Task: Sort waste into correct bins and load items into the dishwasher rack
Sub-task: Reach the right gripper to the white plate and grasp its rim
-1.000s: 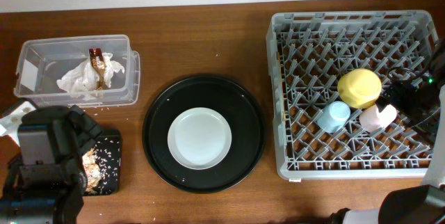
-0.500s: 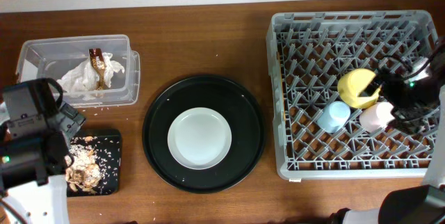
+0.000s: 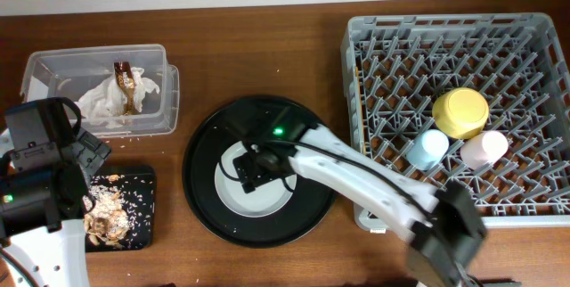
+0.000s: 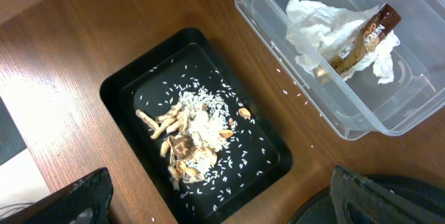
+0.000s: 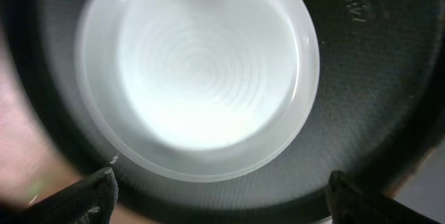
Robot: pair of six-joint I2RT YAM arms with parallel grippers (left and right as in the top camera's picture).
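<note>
The greyish-white plate (image 3: 233, 191) lies on the large round black tray (image 3: 200, 153); it fills the right wrist view (image 5: 201, 71). My right gripper (image 3: 252, 168) is open above the plate, empty. The grey dishwasher rack (image 3: 356, 73) holds the yellow bowl (image 3: 460, 112), the light-blue cup (image 3: 427, 147) and the pale-pink cup (image 3: 483, 149). The clear tub (image 3: 53, 69) holds the white napkin (image 4: 327, 33) and the brown-and-gold wrapper (image 4: 368, 33). The shallow black tray (image 4: 125, 92) holds bones and rice (image 4: 191, 137). My left gripper (image 4: 219, 203) is open and empty above that tray.
Loose rice grains lie on the wooden table between the black tray and the tub. A white object (image 3: 18, 149) lies at the left edge.
My right arm has swung left from the rack across the table to the plate on the round tray. The left arm has stayed almost still over the last half second.
</note>
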